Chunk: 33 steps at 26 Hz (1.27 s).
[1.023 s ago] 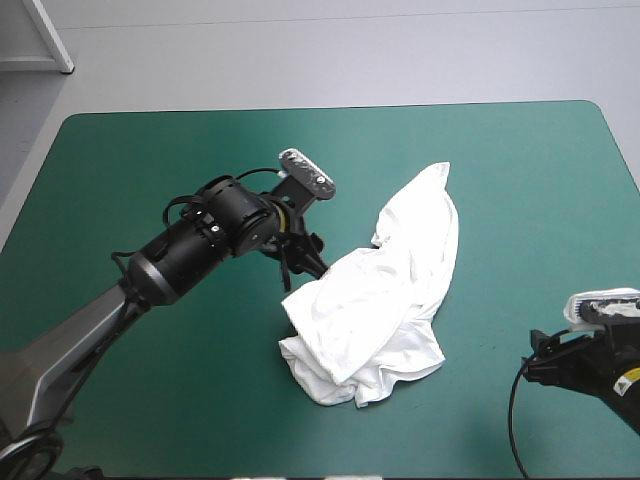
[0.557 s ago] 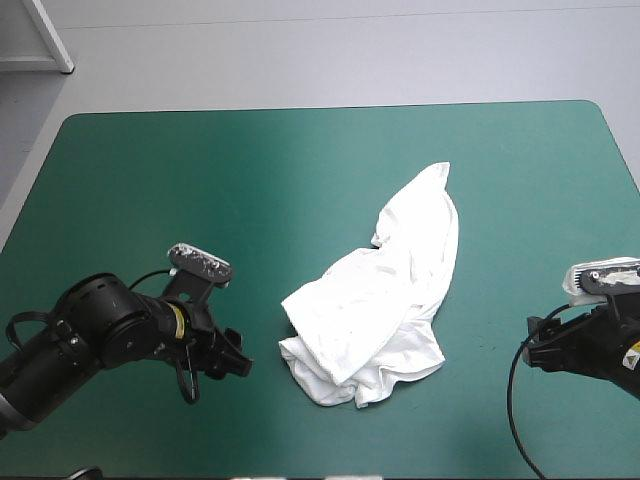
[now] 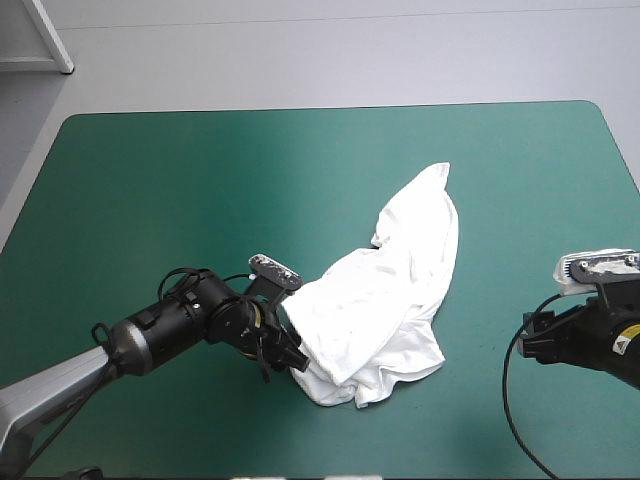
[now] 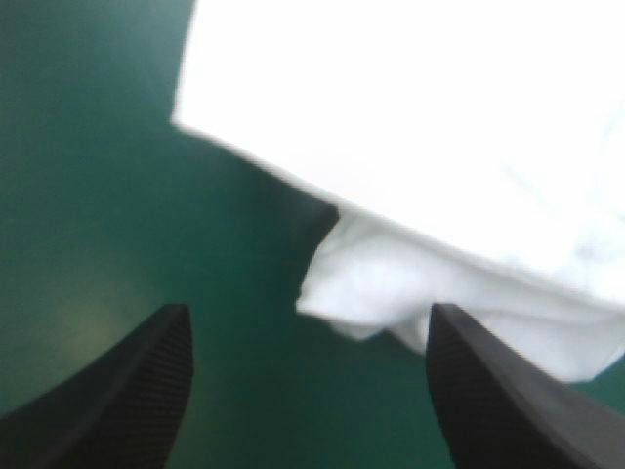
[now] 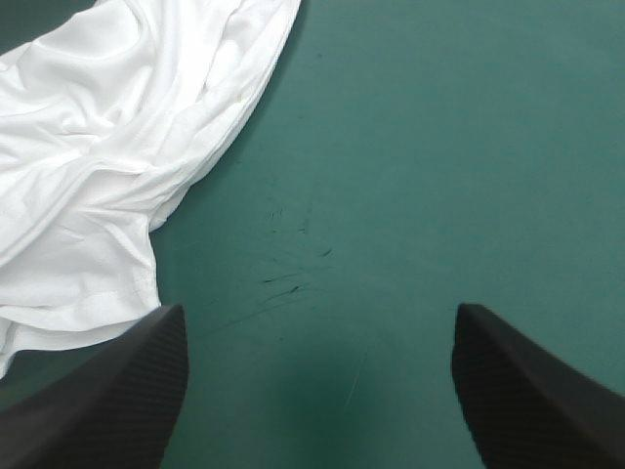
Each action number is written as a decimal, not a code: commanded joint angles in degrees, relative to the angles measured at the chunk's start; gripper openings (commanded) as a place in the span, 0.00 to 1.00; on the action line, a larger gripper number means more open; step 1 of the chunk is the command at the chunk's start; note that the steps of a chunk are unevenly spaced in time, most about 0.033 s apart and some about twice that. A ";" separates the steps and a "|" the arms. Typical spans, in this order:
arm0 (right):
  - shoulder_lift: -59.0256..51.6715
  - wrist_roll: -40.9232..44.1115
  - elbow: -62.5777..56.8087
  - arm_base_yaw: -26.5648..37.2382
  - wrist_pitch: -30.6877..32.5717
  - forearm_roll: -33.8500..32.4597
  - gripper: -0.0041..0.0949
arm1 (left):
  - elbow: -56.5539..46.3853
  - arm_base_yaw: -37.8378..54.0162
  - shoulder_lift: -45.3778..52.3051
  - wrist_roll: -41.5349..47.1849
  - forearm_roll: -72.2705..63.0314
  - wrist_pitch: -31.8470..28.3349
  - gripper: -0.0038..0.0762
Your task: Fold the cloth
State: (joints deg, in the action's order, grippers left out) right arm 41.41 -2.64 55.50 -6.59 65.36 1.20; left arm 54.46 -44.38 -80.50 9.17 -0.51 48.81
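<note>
Jaws on both arms stand wide apart, so you have hold of nothing. Closest to the table's near edge, your left gripper [image 4: 308,313] lies low over the teal-green cover [image 3: 150,180], left of centre. Its tip is right at the near-left border of the T-shirt [image 3: 385,300]. Looking along that wrist, you see a small rumpled fold of the white cloth just ahead of the gap between the black fingers [image 4: 137,391], not between them. A broader, flatter layer overhangs that fold from beyond.

Your right gripper [image 5: 319,313] sits about as near to you, by the table's right edge and apart from the cloth. Only bare cover shows between its fingers, and the shirt's wrinkled hem runs ahead of it and off to one side, close by one finger.

Farther out, the T-shirt lies as a crumpled heap a little right of the table's centre, between your two arms. Its bulk is widest and most bunched at the near end, where the layers double over. From there it narrows into one long tongue that reaches toward the far edge and ends in a narrow tip a little short of it.
</note>
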 commanded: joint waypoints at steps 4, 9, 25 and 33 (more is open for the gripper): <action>1.98 -0.17 2.37 -0.10 -4.30 -0.21 0.74 | -0.67 0.04 -5.62 -6.29 -11.11 -10.39 0.62; 12.52 -0.17 7.52 -0.10 -10.76 0.80 0.74 | -0.67 -0.06 -6.84 -8.11 -14.80 -8.12 0.22; 51.97 -0.55 27.60 -0.10 -21.57 2.55 0.73 | -0.67 -0.06 -6.54 -7.20 -18.07 -6.55 0.04; 63.78 -3.25 33.86 -0.27 -22.09 9.69 0.72 | -0.67 -0.06 -6.54 -7.20 -18.07 -7.13 0.04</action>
State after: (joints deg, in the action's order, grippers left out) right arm 105.33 -4.60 86.28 -6.68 45.60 8.75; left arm 52.86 -44.38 -88.75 1.38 -17.31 41.64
